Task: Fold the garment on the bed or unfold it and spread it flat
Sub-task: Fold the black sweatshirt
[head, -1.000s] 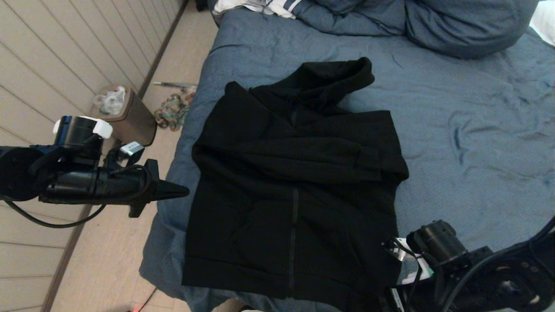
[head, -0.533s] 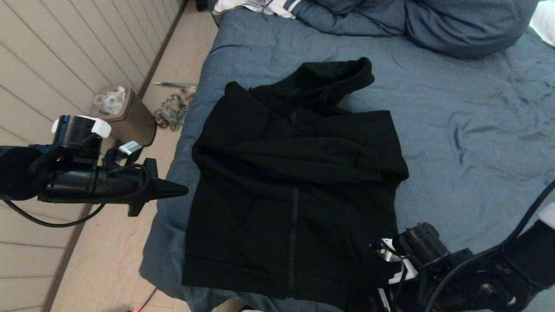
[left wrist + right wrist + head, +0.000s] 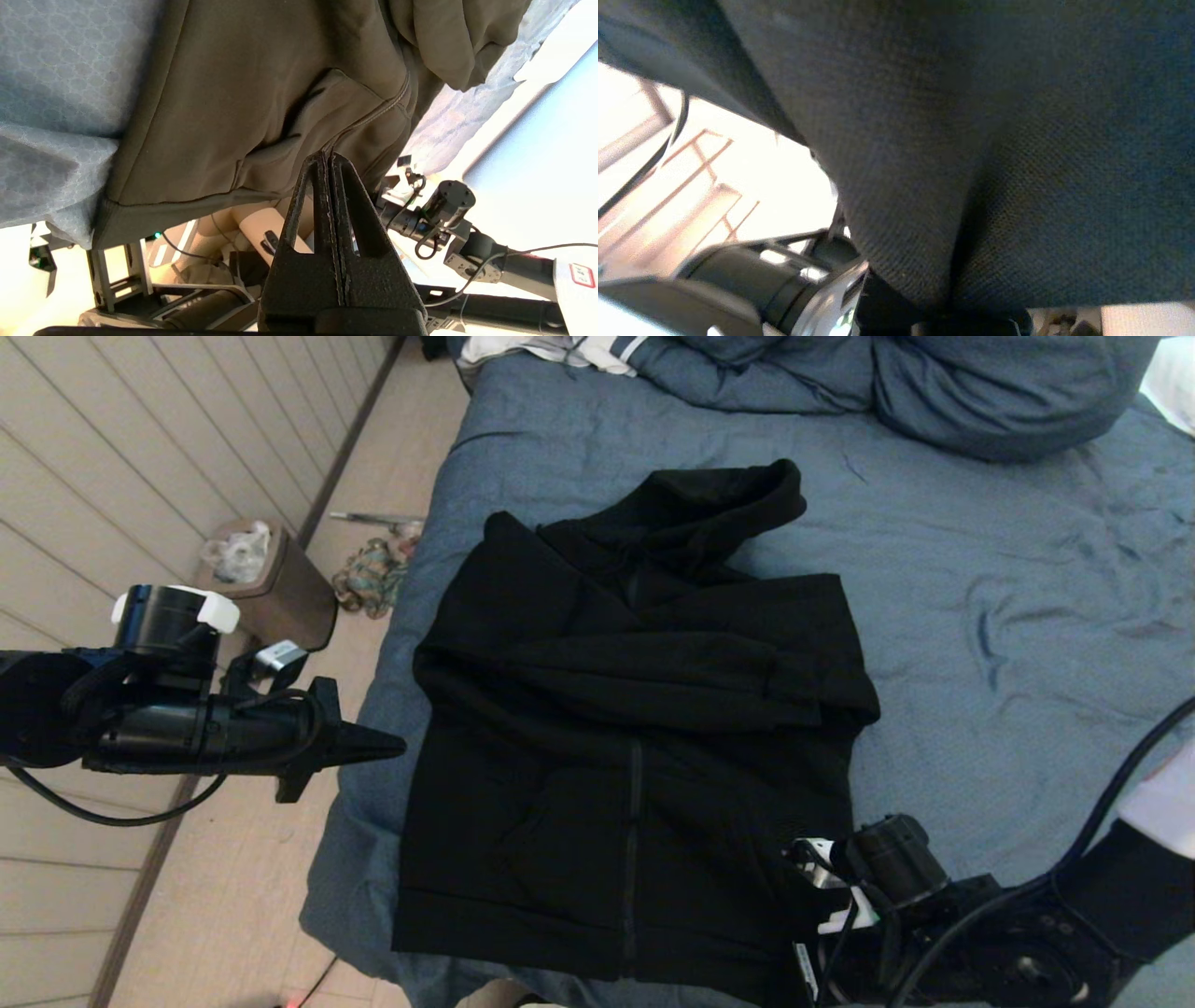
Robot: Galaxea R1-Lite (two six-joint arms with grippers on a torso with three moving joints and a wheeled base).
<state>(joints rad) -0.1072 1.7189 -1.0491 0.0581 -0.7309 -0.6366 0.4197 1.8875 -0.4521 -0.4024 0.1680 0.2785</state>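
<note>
Garment position: the garment (image 3: 635,737) lies face up on the bed (image 3: 1008,616) near the bed's left edge, zipper running toward the robot, hood toward the pillows, both sleeves folded across the chest, ribbed hem at the near edge.

Right gripper: the right gripper (image 3: 794,933) sits at the near right corner of the hem. The right wrist view is filled with dark knit cloth (image 3: 971,163) bunching into the base of the jaws, so it reads as clenched on the hem corner (the fingertips themselves are hidden under fabric).

Left gripper: the left gripper (image 3: 329,163) hangs off the bed's left side, beside the garment's left edge at mid-body and clear of the cloth, jaws pressed together on nothing.

Step in hand: judged to be securing the hem corner before lifting it toward the hood.

Technique: confirm both layers are pinched, not the top layer alone. Lift only enough to clear the lower body, then carry the corner straight up the zipper line.

Risk: with one corner held, the hem is likely to skew; thick fleece may also drag the duvet.

Recommended support: bring the left gripper to the opposite hem corner before raising.
</note>
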